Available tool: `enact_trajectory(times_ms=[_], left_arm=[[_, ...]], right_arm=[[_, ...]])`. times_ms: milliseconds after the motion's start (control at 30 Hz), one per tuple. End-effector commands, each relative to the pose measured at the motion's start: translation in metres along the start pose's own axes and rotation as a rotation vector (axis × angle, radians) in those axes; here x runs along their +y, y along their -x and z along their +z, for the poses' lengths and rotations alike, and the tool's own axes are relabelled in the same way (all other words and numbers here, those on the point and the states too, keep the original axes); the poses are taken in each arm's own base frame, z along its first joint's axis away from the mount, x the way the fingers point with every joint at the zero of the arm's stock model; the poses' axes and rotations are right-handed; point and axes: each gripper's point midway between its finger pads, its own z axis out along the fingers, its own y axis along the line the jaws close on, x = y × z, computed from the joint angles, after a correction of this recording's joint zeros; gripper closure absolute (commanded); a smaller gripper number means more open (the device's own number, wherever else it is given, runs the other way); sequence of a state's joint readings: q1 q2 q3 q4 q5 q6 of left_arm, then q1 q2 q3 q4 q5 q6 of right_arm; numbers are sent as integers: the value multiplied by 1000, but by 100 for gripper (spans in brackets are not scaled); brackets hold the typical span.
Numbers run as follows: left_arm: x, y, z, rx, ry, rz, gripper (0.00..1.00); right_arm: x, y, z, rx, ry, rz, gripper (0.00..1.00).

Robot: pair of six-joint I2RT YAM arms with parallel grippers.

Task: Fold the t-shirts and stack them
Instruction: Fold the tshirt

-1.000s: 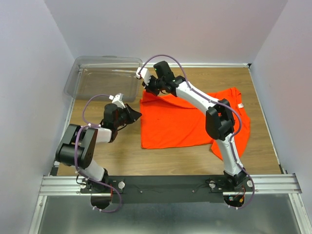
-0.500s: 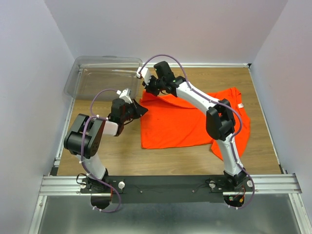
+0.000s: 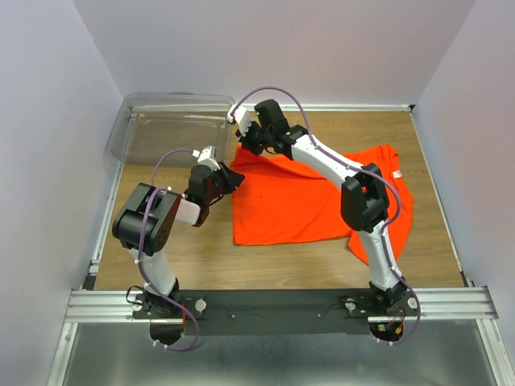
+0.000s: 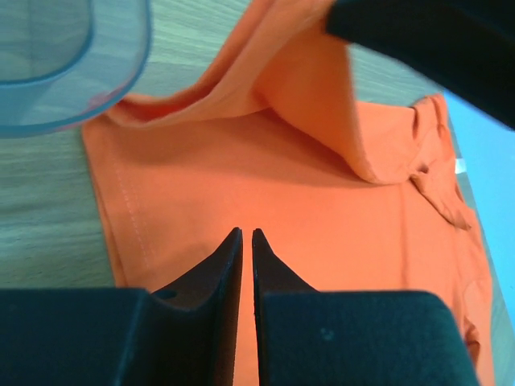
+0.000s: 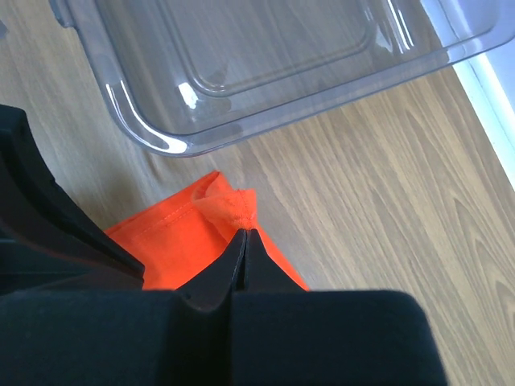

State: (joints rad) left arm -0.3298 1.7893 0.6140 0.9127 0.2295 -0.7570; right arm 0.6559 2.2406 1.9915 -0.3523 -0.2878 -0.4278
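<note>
With the right gripper [image 3: 245, 138] shut tight, pinching the far left corner of the orange t-shirt [image 3: 298, 201] and holding it up off the wooden table [image 3: 201, 249], near the clear tub [image 3: 165, 133]. Hovering with the left gripper [image 3: 233, 178] just beside the shirt's left edge. Lying spread out in the middle, lumpy on the right side.

Looking from the left wrist: leaving only a thin gap between the tips of the left gripper [image 4: 241, 237], holding nothing, hanging over the orange cloth.

Looking from the right wrist: squeezing a small bunch of orange hem between the tips of the right gripper [image 5: 244, 237], with the tub just past it.

Seeming to be only starting the job. Showing no neat fold yet and no stack. Needing folding first, then stacking.
</note>
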Motion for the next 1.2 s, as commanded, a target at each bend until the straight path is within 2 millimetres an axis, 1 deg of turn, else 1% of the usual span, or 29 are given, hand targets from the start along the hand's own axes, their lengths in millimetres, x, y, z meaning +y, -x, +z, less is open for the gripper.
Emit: enact_trajectory(times_ms=[0,67,100,133,233,267,367,533,700,867,933,1067,1167], left_arm=[[2,6,7,-60,19,4,83],[0,7,7,-82,22,4,83],[-4,6,7,-87,19,0,82],[-2,8,7,-110,36,0,82],[-8,6,10,-136,42,17,80],[-9,8,11,-158,41,19,80],[-7,12,14,-199,61,3,80],[4,15,17,-234,115,-54,80],[9,18,29,-242,154,-111,80],[2,25,40,-244,142,-137,80],[4,24,43,-234,155,-145,80],[8,25,54,-211,197,-155,81],[11,23,58,-201,212,-167,81]], right_arm=[[-15,31,-23,-67,-76,7,99],[-15,31,-22,-68,-78,14,99],[-15,32,-23,-71,-76,18,99],[-15,33,-23,-75,-77,21,99],[-15,32,-22,-77,-77,33,99],[-15,33,-22,-79,-78,37,99],[-15,34,-22,-84,-76,46,99],[-15,31,-20,-80,-79,52,99],[-14,33,-21,-83,-80,59,99],[-13,31,-21,-82,-72,65,99],[-10,27,-20,-76,-65,67,99],[-10,29,-22,-83,-62,71,99],[-12,30,-23,-86,-68,81,99]])
